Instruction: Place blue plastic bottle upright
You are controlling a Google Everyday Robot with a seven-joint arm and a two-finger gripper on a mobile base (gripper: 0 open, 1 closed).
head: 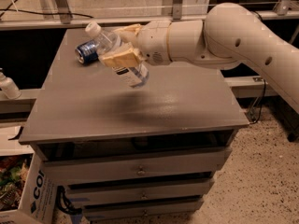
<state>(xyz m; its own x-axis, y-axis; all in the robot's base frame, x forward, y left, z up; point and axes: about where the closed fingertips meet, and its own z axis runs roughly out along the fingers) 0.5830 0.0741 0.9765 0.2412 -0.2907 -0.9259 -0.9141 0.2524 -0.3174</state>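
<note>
The blue plastic bottle (122, 55) is clear with a white cap (92, 29) and a pale label. It is held above the grey tabletop (140, 106), tilted, cap up and to the left, base down and to the right. My gripper (122, 45) reaches in from the right and is shut on the bottle's middle, with one tan finger (120, 58) in front of it and the other behind it. The bottle hangs clear of the table over its own shadow.
A dark blue soda can (86, 51) lies on its side at the table's back left, just behind the bottle. An opaque white bottle (7, 86) stands at the far left, off the table. Drawers sit below the top. A cardboard box (28, 195) is at the lower left.
</note>
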